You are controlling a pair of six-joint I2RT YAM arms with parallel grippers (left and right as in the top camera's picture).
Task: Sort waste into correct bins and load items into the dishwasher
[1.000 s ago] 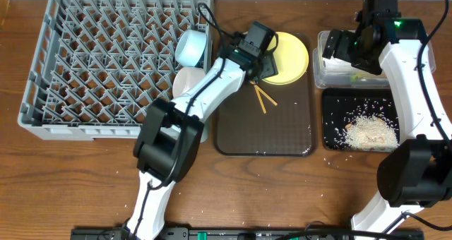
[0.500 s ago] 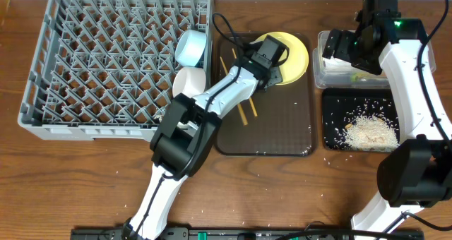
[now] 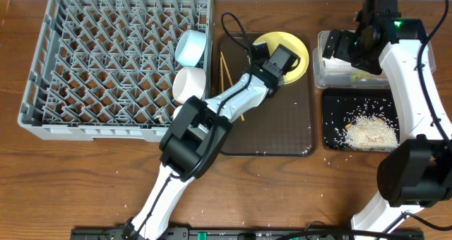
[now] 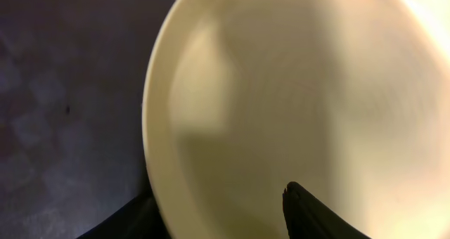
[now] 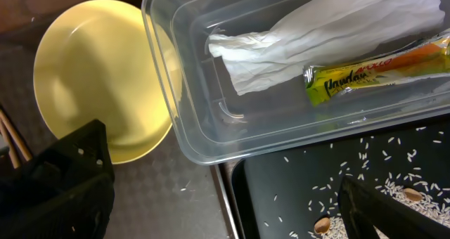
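Note:
The yellow plate point(image 3: 295, 51) lies at the back of the brown tray point(image 3: 282, 134). My left gripper point(image 3: 277, 61) is open at the plate's left edge; in the left wrist view its fingers point(image 4: 218, 218) sit either side of the plate's rim point(image 4: 232, 91). The chopsticks point(image 3: 226, 72) lie on the tray's left side. My right gripper point(image 3: 345, 46) hangs open and empty point(image 5: 225, 197) over the clear tub point(image 5: 204, 137), which holds the white napkin point(image 5: 316, 31) and green-and-yellow wrapper point(image 5: 376, 67). The black tray point(image 3: 332, 138) holds rice scraps point(image 3: 367, 130).
The grey dish rack point(image 3: 113, 63) fills the left side. A light-blue bowl point(image 3: 191, 48) and a white bowl point(image 3: 188, 85) sit at its right edge. Loose rice grains dot the brown tray and the table. The plate point(image 5: 98, 77) also shows in the right wrist view.
My left gripper has moved down to the yellow plate's edge. The chopsticks now lie further left on the brown tray. The right arm has not moved.

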